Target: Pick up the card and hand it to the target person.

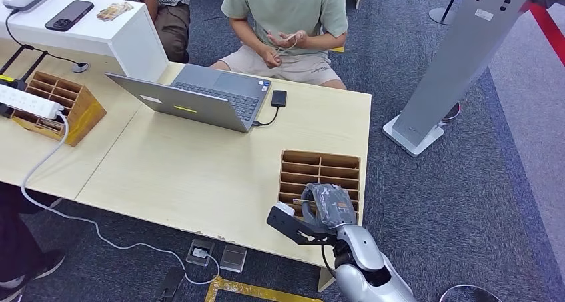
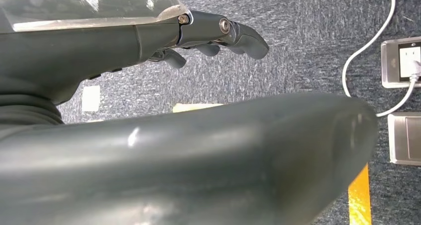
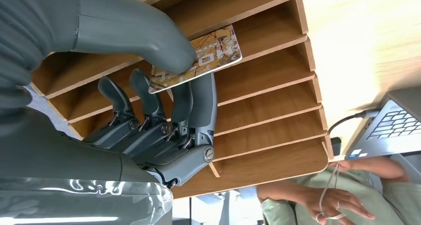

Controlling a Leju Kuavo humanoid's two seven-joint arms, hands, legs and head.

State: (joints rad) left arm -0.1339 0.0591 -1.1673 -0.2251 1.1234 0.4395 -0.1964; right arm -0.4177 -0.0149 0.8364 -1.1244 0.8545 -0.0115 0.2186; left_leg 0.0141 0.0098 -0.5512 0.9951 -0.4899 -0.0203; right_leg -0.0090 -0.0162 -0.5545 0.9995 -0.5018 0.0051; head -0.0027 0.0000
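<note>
1. Card [image 3: 198,60], thin, rectangular, brown-and-cream patterned: pinched between thick grey thumb and dark fingers [image 3: 201,103] of right hand [image 3: 164,115], just over a slot of the wooden slotted organizer [image 3: 268,93], upper centre of right wrist frame.
2. Right hand [image 1: 326,205] in head frame: lower centre, over near edge of brown wooden organizer [image 1: 320,172], which lies flat on pale wooden table [image 1: 200,175].
3. Left hand [image 2: 218,34]: upper middle of left wrist frame, above blue-grey carpet [image 2: 298,31]; fingers curled loosely, slightly apart, holding nothing.
4. Seated person in pale green shirt [image 1: 286,9]: top centre of head frame, beyond far table edge, both hands together fiddling with a thin cord.
5. Open grey laptop [image 1: 200,99]: upper left of centre on table, small black device [image 1: 279,98] cabled just beside it.
6. Second wooden organizer [image 1: 63,105] with white power strip [image 1: 30,102]: left edge of head frame.
7. White floor sockets [image 2: 402,61] with white cable: right edge of left wrist frame.
</note>
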